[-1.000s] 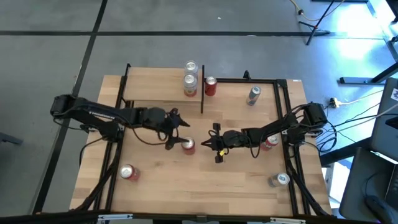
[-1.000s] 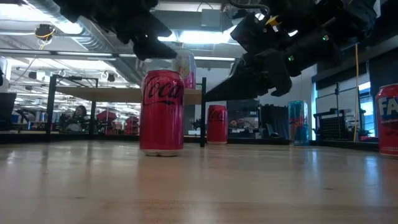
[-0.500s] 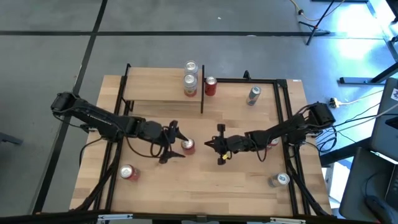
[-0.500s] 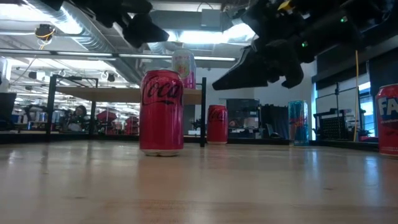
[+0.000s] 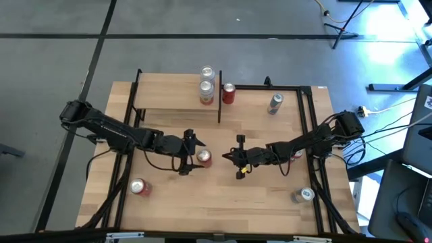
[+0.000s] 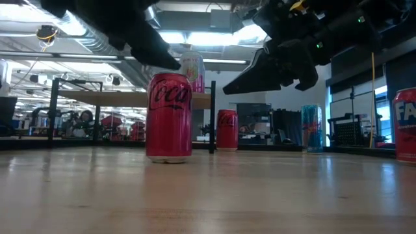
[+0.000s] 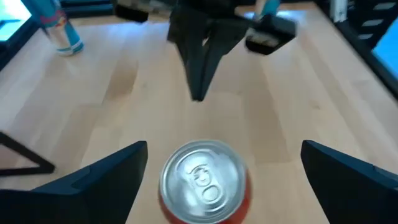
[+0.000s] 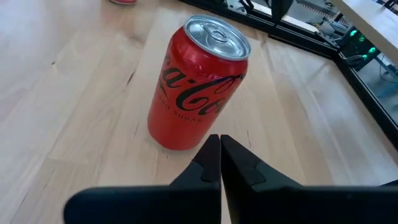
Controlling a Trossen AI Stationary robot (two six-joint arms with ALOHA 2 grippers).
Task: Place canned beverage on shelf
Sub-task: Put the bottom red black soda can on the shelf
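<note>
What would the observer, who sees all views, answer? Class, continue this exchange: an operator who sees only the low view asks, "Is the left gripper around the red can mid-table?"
Observer: The left wrist view shows the left gripper open, with one finger on each side of the red can and no touch visible.
Operator: Where does the right gripper stand?
Observer: The right gripper is shut and points at the can's side, with bare table between them.
Operator: Is the shelf free?
Observer: From above, the shelf shows two cans at the end nearer the table's middle; the rest of the board is bare.
</note>
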